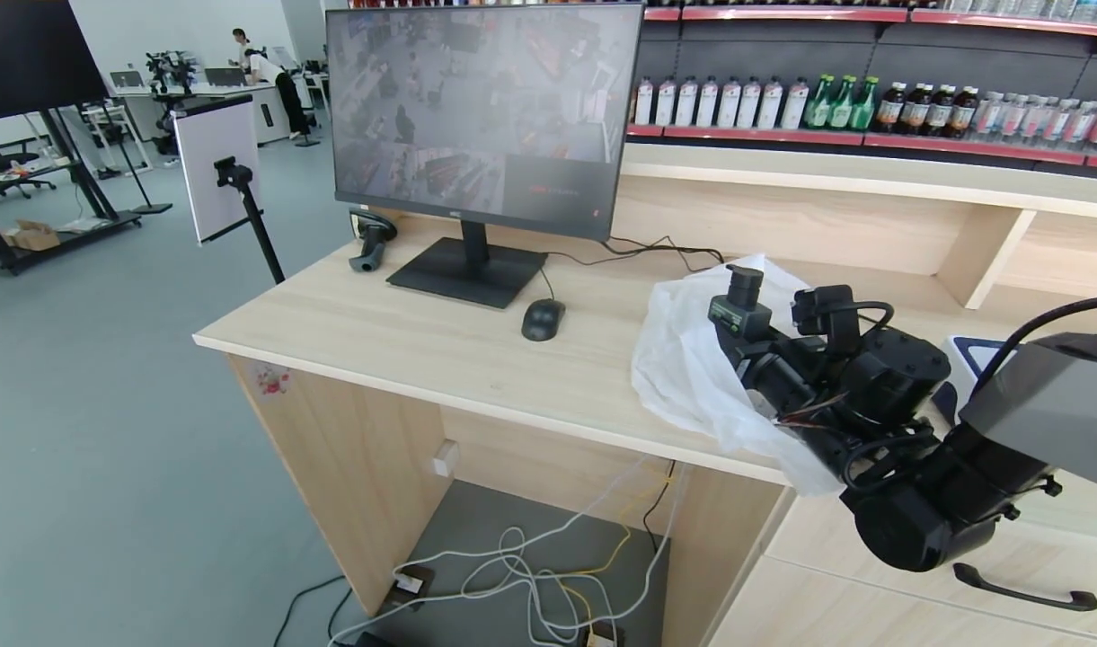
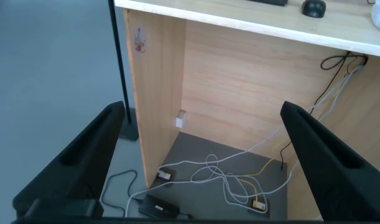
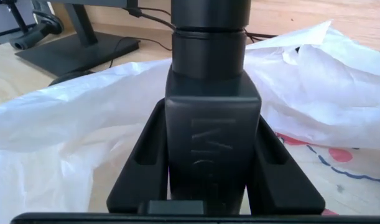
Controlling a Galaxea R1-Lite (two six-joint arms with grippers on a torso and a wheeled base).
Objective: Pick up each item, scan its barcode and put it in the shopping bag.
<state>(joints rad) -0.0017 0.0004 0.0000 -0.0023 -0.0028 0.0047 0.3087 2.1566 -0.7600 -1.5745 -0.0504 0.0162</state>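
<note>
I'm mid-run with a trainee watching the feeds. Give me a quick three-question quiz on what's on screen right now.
1. True or false: the left gripper has its fingers shut on a can.
2. The right gripper holds a dark bottle over which thing? A) a keyboard B) the white bag C) a basket
3. Name the handheld device standing on the desk beside the monitor, on the robot's left of it.

Key: 1 false, the fingers are open and hold nothing. 2 B. 3 the barcode scanner.
</note>
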